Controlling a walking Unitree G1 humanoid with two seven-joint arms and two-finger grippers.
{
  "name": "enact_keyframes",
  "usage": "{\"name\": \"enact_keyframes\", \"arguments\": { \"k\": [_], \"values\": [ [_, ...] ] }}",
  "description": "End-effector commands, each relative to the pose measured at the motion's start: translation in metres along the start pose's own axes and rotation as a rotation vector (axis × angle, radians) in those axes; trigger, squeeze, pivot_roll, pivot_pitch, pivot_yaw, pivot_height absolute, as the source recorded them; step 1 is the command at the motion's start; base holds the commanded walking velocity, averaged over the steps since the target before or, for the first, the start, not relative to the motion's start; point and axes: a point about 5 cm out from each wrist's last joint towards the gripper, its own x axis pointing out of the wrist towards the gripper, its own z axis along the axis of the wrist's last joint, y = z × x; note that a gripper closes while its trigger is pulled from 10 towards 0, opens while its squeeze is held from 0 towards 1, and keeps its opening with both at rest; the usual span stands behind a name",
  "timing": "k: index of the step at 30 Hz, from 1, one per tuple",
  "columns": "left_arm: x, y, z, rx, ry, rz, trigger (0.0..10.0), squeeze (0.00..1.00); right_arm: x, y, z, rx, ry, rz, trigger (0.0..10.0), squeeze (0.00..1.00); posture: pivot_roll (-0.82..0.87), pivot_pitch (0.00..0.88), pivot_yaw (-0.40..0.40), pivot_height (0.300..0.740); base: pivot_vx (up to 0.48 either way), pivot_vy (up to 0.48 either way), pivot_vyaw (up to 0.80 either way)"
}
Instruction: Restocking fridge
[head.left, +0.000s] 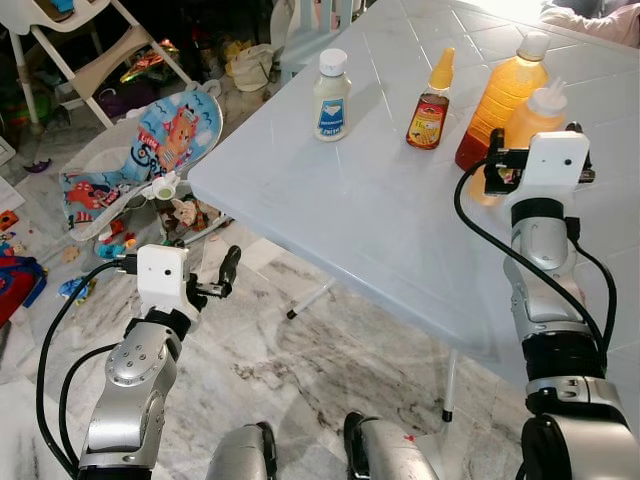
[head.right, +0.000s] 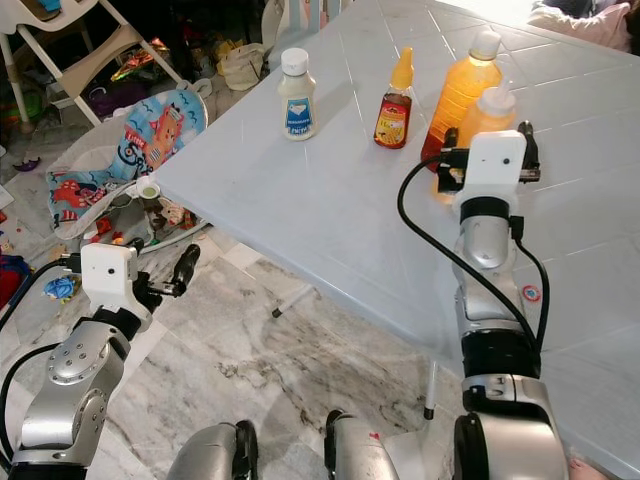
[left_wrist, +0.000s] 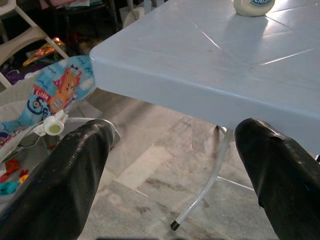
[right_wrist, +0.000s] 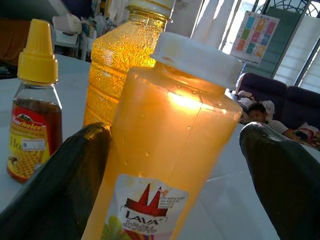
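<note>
Several bottles stand on the pale blue table (head.left: 340, 210): a white mayonnaise bottle (head.left: 331, 95), a yellow-capped honey bottle (head.left: 430, 105), a tall orange bottle (head.left: 505, 88) and, in front of it, an orange LAVA squeeze bottle (head.left: 535, 112) with a white cap. My right gripper (head.left: 532, 152) is at the LAVA bottle (right_wrist: 165, 150), open, one black finger on each side of it. A gap shows between the bottle and one finger (right_wrist: 285, 175). My left gripper (head.left: 225, 275) hangs open and empty, at about table-top height, just outside the table's near corner (left_wrist: 100, 65).
A baby bouncer (head.left: 140, 150) and scattered toys lie on the marble floor left of the table. A high chair (head.left: 80, 40) stands behind them. A thin table leg (head.left: 450, 385) comes down near my feet. A person (right_wrist: 257, 112) sits on a sofa far behind.
</note>
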Motion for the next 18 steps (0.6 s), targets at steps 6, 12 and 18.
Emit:
{"name": "enact_keyframes", "arguments": {
  "k": [6, 12, 18],
  "values": [
    [-0.003, 0.0, -0.002, 0.014, 0.016, -0.005, 10.0, 0.0, 0.011, -0.002, 0.003, 0.03, -0.007, -0.002, 10.0, 0.0, 0.03, 0.2, 0.05, 0.74, 0.0, 0.0, 0.0],
    [-0.003, 0.0, -0.002, 0.014, 0.017, -0.003, 10.0, 0.0, 0.016, -0.001, 0.004, 0.052, -0.006, 0.008, 10.0, 0.0, 0.03, 0.202, 0.048, 0.74, 0.0, 0.0, 0.0],
    [-0.003, -0.001, -0.002, 0.015, 0.018, -0.003, 10.0, 0.0, 0.025, 0.001, 0.008, 0.07, -0.015, 0.027, 10.0, 0.0, 0.04, 0.198, 0.048, 0.74, 0.0, 0.0, 0.0]
  ]
}}
